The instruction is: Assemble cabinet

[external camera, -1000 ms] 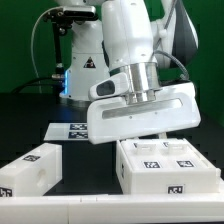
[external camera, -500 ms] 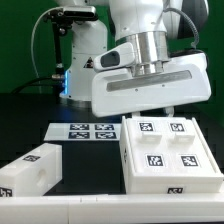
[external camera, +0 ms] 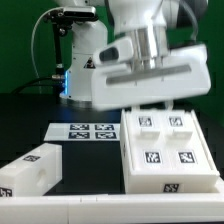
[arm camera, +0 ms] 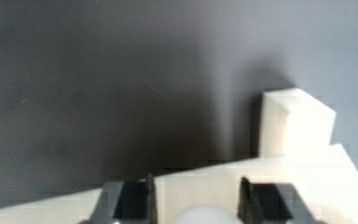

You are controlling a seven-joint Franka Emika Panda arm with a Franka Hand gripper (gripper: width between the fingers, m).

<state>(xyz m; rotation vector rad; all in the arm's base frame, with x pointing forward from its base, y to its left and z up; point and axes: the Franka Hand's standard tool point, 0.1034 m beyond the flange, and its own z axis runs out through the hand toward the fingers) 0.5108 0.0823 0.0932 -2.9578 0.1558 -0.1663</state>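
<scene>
Overhead — gripper (arm camera: 197, 200), closed on cabinet's far end, tilting it up.

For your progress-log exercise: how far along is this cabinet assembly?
Done: the two doors are fitted in the body; the large tagged cabinet body and the smaller box lie apart. In hand: the hand grips white plastic, the body's far end, tilting it up. Left: fitting the loose parts together.
</scene>
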